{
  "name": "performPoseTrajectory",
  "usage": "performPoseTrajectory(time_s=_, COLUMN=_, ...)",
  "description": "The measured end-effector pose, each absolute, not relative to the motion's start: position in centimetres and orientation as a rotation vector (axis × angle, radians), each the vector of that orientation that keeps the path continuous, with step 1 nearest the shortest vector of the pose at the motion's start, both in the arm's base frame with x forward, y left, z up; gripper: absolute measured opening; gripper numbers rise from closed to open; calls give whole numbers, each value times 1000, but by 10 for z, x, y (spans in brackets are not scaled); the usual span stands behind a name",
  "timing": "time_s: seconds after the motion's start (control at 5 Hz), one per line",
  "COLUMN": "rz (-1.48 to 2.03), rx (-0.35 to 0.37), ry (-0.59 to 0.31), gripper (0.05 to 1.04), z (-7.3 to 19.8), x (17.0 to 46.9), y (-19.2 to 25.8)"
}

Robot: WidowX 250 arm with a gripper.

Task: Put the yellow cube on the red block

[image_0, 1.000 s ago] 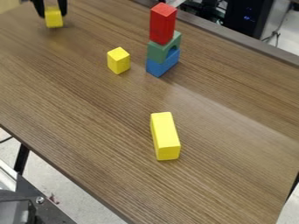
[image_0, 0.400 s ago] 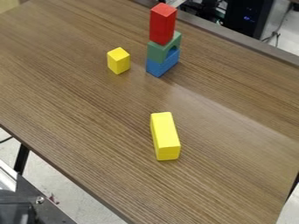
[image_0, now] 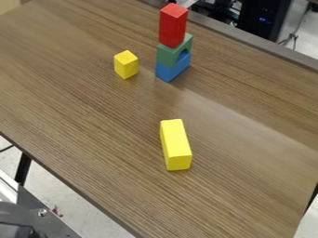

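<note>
A brown wood-grain table (image_0: 93,121) stands over a pale floor (image_0: 59,188), near what looks like a black computer case (image_0: 266,18).

A red block (image_0: 172,26) stands upright on a green arched block (image_0: 171,54), which rests on a blue block (image_0: 171,68) on the brown wood-grain worktop (image_0: 81,125). Near the stack, toward the view's left, sits a small yellow block (image_0: 126,65). A longer yellow block (image_0: 175,145) lies lower in the view, well apart from both.
</note>
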State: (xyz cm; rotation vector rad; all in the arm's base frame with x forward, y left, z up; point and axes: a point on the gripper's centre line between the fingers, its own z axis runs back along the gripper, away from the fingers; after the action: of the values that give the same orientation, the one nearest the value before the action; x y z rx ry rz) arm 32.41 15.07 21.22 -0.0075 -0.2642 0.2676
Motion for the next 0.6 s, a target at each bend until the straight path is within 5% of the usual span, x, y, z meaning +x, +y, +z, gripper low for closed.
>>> performPoseTrajectory(time_s=0.6, rz=46, rx=-30, ry=-247, gripper=574, z=212, x=313, y=62)
